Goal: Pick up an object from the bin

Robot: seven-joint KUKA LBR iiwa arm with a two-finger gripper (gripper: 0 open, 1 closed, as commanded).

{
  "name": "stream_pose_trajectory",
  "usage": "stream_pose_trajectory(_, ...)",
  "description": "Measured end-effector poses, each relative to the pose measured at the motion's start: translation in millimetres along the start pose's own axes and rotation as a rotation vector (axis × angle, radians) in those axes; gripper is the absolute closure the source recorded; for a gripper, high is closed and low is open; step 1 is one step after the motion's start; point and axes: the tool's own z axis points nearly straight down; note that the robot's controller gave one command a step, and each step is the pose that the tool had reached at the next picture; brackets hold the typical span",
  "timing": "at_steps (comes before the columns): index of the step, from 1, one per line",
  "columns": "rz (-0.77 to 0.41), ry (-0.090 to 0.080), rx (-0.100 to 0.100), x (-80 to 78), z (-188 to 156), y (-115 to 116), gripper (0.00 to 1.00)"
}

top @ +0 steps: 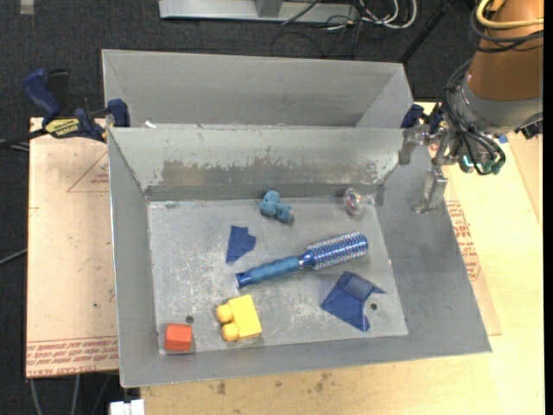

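Observation:
My gripper [418, 173] hangs over the bin's right wall near the back right corner, high above the floor. It is open, with nothing between its fingers. Nearest to it, a small clear rounded thing [353, 201] lies by the back wall. A blue hairbrush [302, 262] lies slantwise across the middle of the floor, bristle head toward the right. A dark blue folded piece [350, 301] sits at the front right.
A light blue knobby thing [276, 206] rests near the back wall. A dark blue triangular scrap [239, 242] lies just behind the left end of the brush handle. A yellow block [238, 318] and an orange cube [179, 337] sit at the front left. The arm enters from the upper right.

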Motion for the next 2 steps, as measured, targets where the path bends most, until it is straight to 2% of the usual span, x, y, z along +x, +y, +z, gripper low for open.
stream_pose_trajectory(1,-0.26,-0.001,-0.002,30.5,165.9,98.8,0.0)
stream_pose_trajectory(2,-0.384,-0.007,0.0,52.0,131.5,134.3,0.0)
